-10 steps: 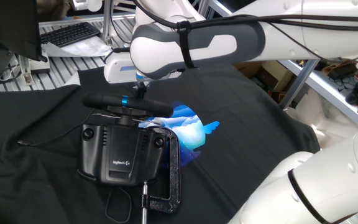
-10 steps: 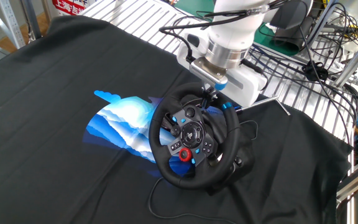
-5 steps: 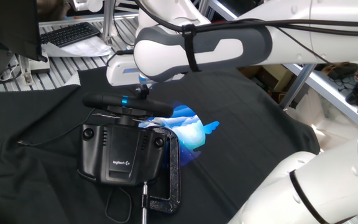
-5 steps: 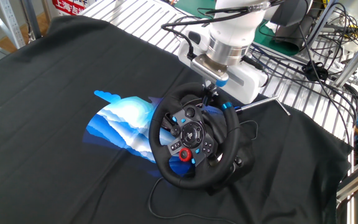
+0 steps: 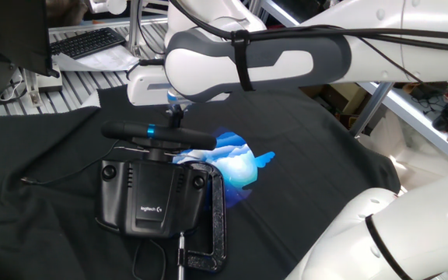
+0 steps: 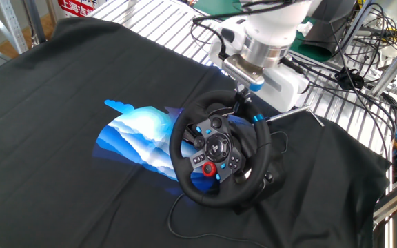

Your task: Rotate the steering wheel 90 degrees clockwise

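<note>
The steering wheel (image 5: 193,138) shows edge-on as a black rim with a light-blue stripe (image 5: 151,131), above its black Logitech base (image 5: 155,198). In the other fixed view the steering wheel (image 6: 179,155) faces the camera, with coloured buttons on its hub and the stripe (image 6: 259,119) at the upper right of the rim. My gripper (image 5: 176,111) comes down from above onto the top of the rim. In the other view the gripper (image 6: 242,98) has its fingers closed on the rim just left of the stripe.
A metal C-clamp (image 5: 216,225) holds the base at its front right. A blue printed patch (image 6: 140,134) lies on the black cloth beside the wheel. A keyboard (image 5: 88,40) sits at the back. The wire-grid tabletop (image 6: 150,17) and cables lie behind the wheel.
The gripper has moved a little together with the rim. The stripe moved with it, and the wheel and base shifted and tilted a little on the cloth.
</note>
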